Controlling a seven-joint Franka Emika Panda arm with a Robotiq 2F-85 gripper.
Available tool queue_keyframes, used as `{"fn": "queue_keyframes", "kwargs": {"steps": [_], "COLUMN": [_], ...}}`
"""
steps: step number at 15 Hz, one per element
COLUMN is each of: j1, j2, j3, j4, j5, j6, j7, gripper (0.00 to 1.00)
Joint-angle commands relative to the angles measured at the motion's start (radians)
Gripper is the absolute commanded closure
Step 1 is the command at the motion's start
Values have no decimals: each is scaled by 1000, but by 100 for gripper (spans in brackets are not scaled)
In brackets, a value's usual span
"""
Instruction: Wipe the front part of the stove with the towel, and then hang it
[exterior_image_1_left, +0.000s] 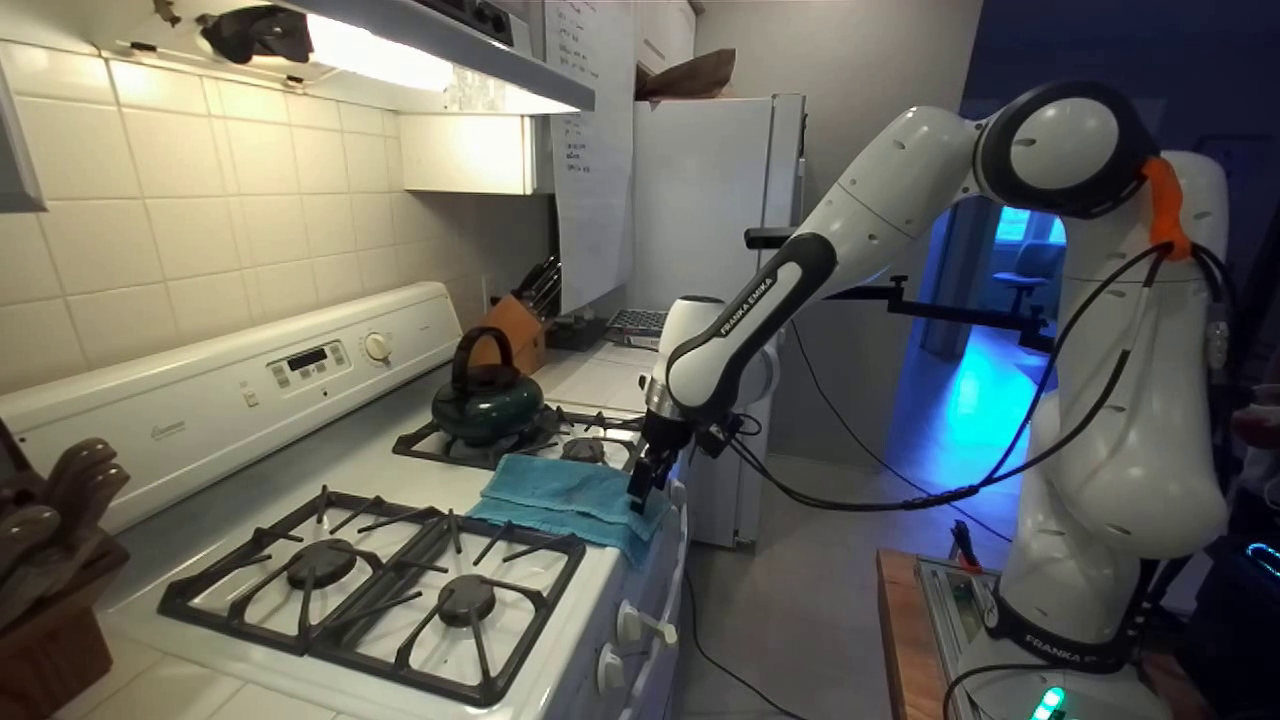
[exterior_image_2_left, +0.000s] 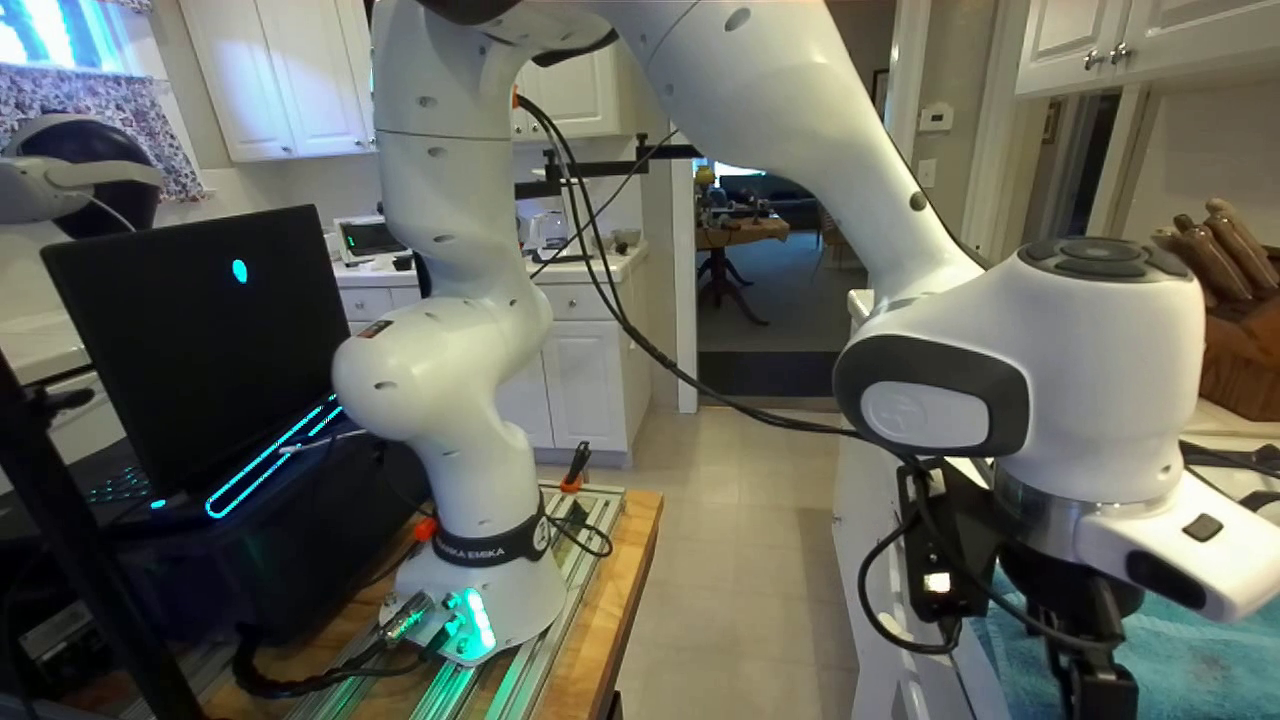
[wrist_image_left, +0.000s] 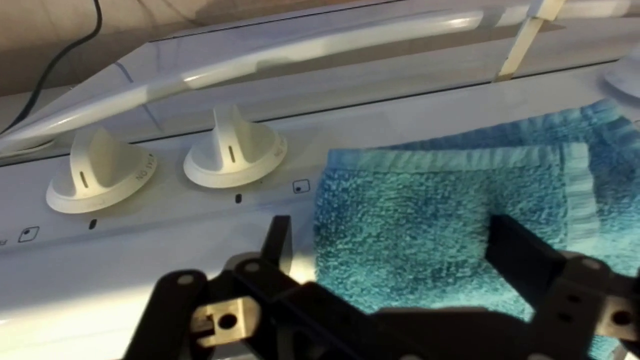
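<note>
Towel (exterior_image_1_left: 560, 495) on stove (exterior_image_1_left: 430, 485) | arm (exterior_image_1_left: 890, 180) arched high, angled down | end effector (wrist_image_left: 388, 232) spread wide

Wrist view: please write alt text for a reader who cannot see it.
Open gripper over one edge of a teal towel on the front of a white stove; contact is unclear. Left of the towel in the picture are two white knobs, above them a white handle.

The gripper (exterior_image_1_left: 649, 482) hangs over the teal towel (exterior_image_1_left: 560, 492) on the stove (exterior_image_1_left: 425, 486).
</note>
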Motion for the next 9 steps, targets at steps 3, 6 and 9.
{"fn": "queue_keyframes", "kwargs": {"steps": [3, 6, 9], "j1": [-51, -59, -59], "j2": [33, 26, -2], "j3": [50, 53, 57], "j4": [23, 26, 26], "j5": [123, 149, 157], "j6": [35, 19, -24], "j7": [-116, -131, -126], "gripper": [41, 62, 83]}}
